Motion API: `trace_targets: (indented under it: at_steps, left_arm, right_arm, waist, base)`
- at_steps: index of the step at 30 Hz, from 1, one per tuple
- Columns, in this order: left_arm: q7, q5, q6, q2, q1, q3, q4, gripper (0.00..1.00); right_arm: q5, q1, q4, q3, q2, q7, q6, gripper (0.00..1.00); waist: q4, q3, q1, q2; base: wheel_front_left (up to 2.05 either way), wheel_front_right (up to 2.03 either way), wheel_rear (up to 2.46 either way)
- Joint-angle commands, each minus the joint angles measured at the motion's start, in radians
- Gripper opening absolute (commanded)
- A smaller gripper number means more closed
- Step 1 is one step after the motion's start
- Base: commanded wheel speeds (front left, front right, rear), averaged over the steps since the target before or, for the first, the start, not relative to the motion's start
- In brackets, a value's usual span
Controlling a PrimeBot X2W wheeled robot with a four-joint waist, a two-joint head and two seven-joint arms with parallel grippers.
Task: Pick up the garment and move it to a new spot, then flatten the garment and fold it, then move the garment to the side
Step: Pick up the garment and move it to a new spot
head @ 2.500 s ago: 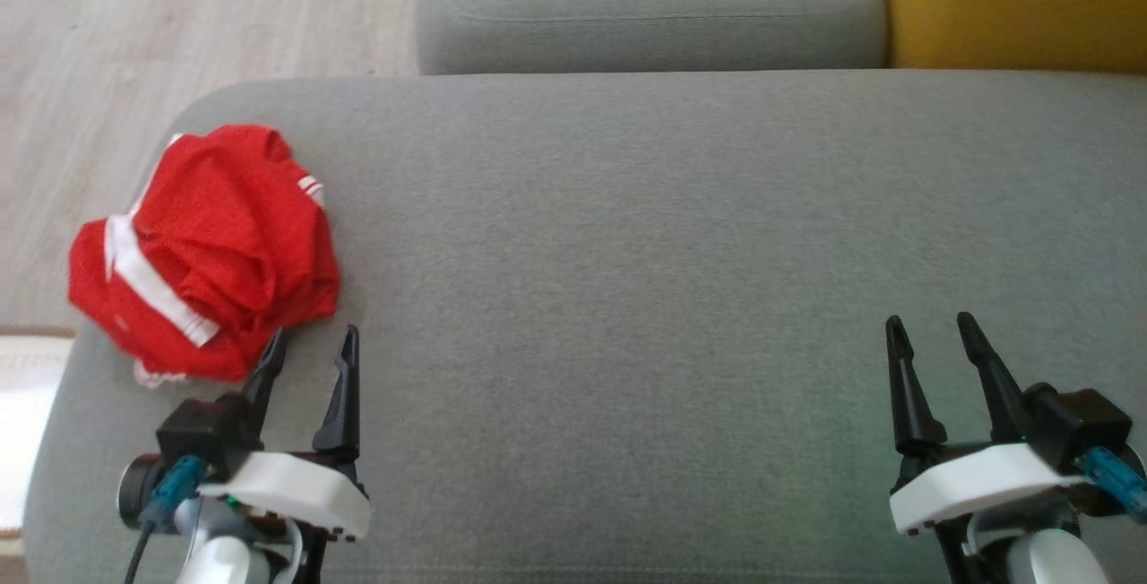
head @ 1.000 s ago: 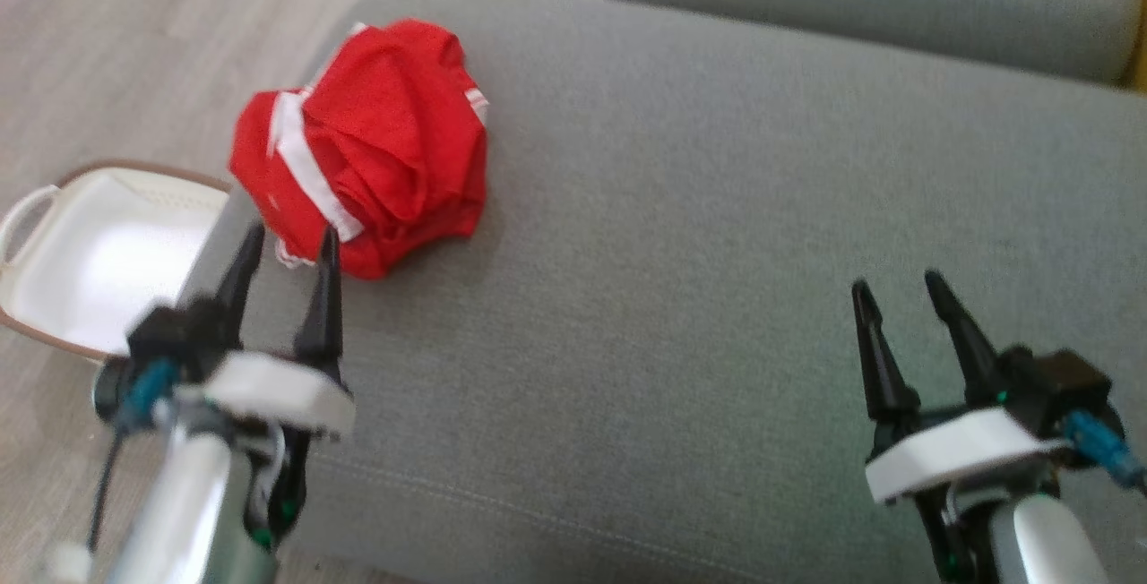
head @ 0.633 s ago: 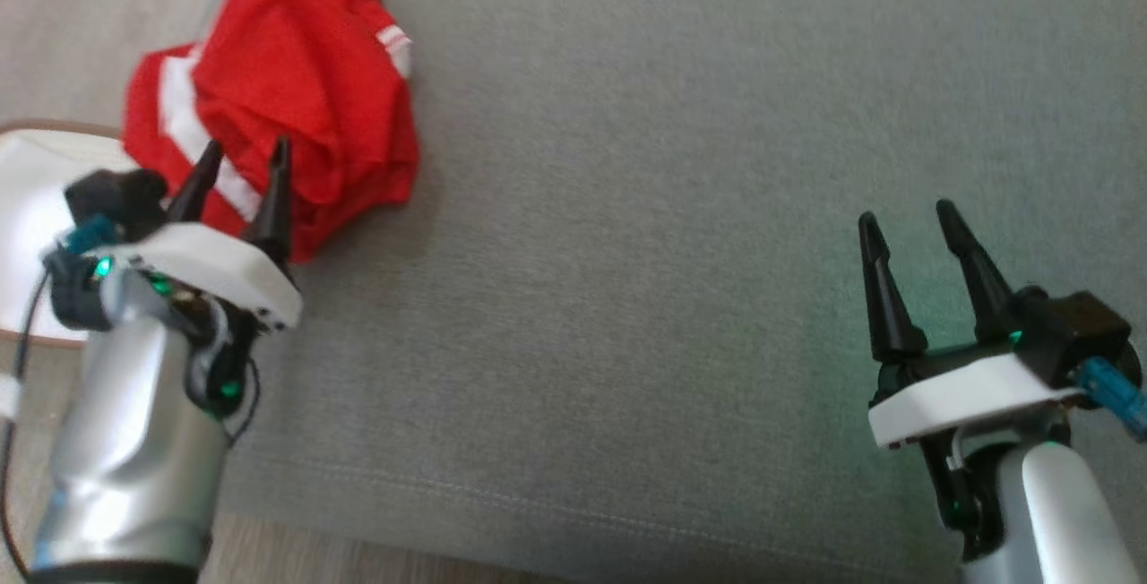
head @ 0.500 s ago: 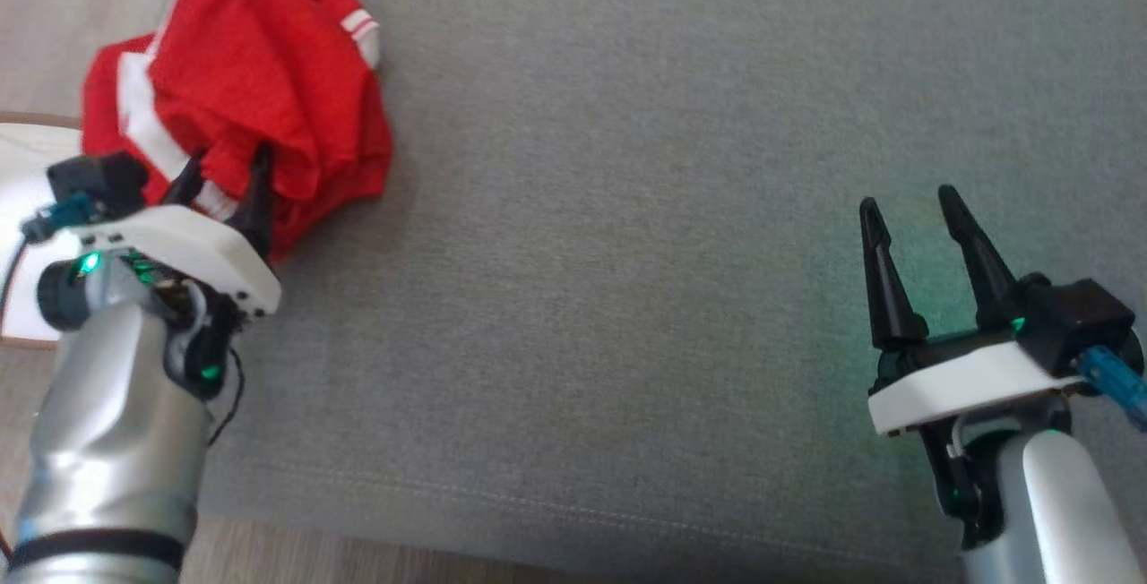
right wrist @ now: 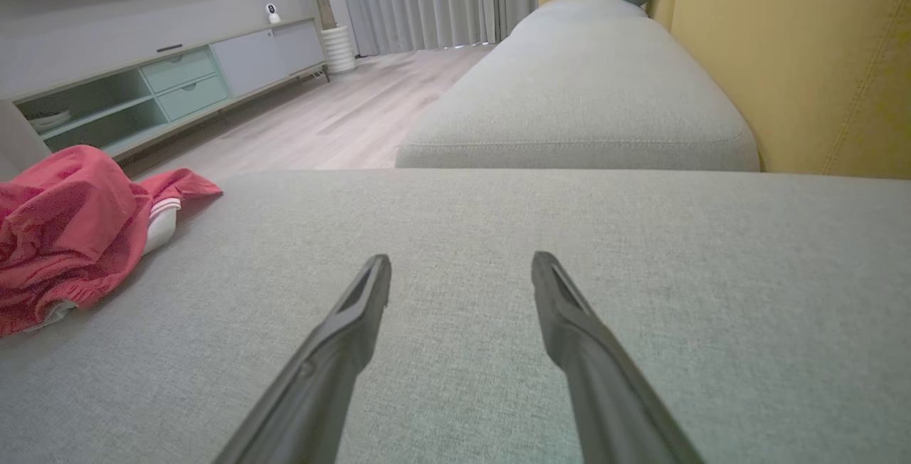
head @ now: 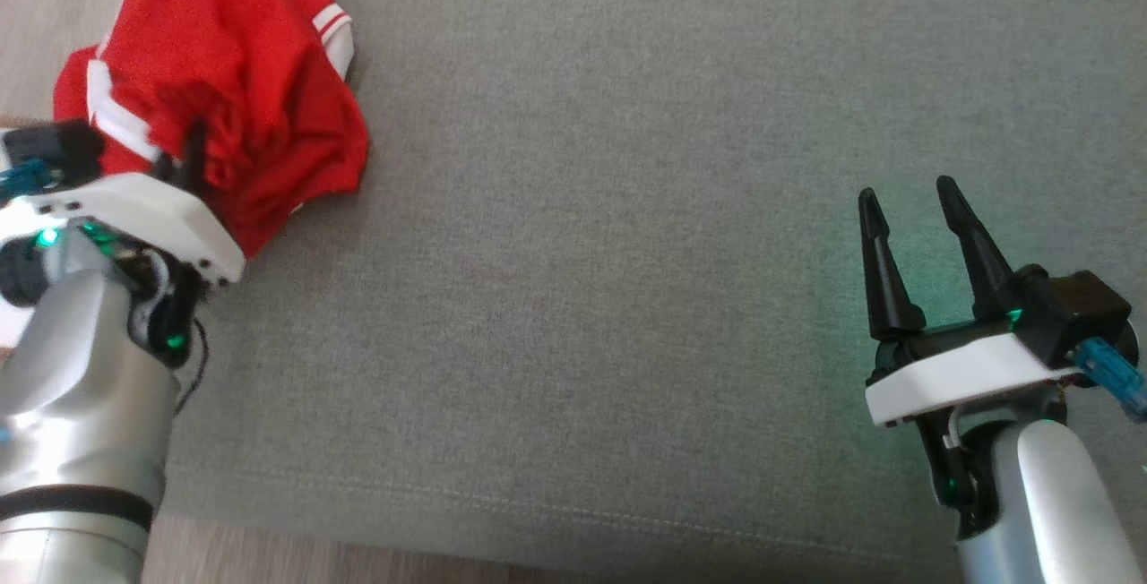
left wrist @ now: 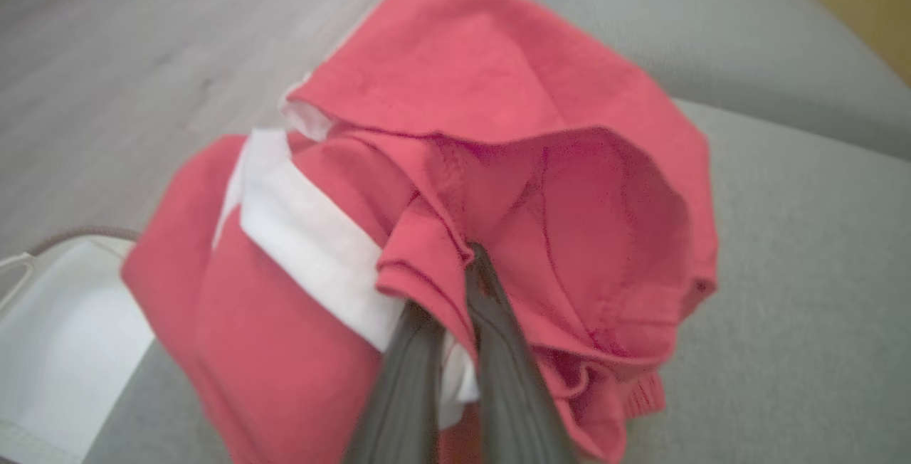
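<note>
I can read no text, number, brand or sign anywhere before me. The red garment [head: 242,55], at ten o'clock in my head view, carries only plain white bands [left wrist: 306,236] with no lettering that I can make out. The grey cushion [head: 627,253] under it is bare weave.
</note>
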Motion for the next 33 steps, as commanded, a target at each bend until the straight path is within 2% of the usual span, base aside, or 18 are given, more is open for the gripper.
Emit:
trace_targets:
  at_steps: [1, 4, 8, 14, 19, 24, 33]
  left_arm:
    - [-0.041, 0.007, 0.007, 0.063, -0.037, 0.031, -0.045, 0.00]
    - [-0.116, 0.034, 0.033, 0.064, -0.008, 0.023, -0.107, 0.00]
    - [-0.157, 0.062, 0.071, 0.066, 0.060, 0.024, -0.252, 0.00]
    - [-0.166, 0.091, 0.130, 0.047, 0.223, 0.012, -0.546, 0.00]
    - [-0.117, 0.107, 0.160, 0.025, 0.336, -0.039, -0.748, 0.00]
    - [-0.060, 0.114, 0.153, -0.005, 0.378, -0.113, -0.853, 0.00]
    - [-0.037, 0.126, 0.100, -0.090, 0.298, -0.232, -0.852, 0.00]
  right_arm:
    - [0.006, -0.025, -0.029, 0.022, -0.004, -0.009, -0.001, 1.00]
    - [0.006, -0.011, -0.024, 0.015, -0.004, -0.014, -0.001, 1.00]
    - [0.018, 0.011, -0.020, 0.010, -0.004, -0.020, -0.001, 1.00]
    - [0.037, 0.057, -0.028, -0.001, -0.004, -0.020, -0.001, 1.00]
    - [0.049, 0.094, -0.042, -0.011, -0.004, -0.012, -0.001, 1.00]
    - [0.051, 0.112, -0.064, -0.016, -0.004, 0.001, -0.001, 1.00]
    - [0.042, 0.093, -0.111, -0.006, -0.004, 0.025, -0.001, 1.00]
  waist:
    - [-0.006, -0.018, 0.0000, 0.0000]
    - [-0.009, -0.054, 0.0000, 0.0000]
    - [-0.017, -0.107, 0.0000, 0.0000]
    - [-0.030, -0.180, 0.0000, 0.0000]
    - [-0.055, -0.219, 0.0000, 0.0000]
    - [-0.102, -0.230, 0.0000, 0.0000]
    - [-0.248, -0.174, 0.0000, 0.0000]
  base:
    - [0.00, 0.00, 0.00]
    - [0.00, 0.00, 0.00]
    - [0.00, 0.00, 0.00]
    - [0.00, 0.00, 0.00]
    - [0.00, 0.00, 0.00]
    - [0.00, 0.00, 0.00]
    - [0.00, 0.00, 0.00]
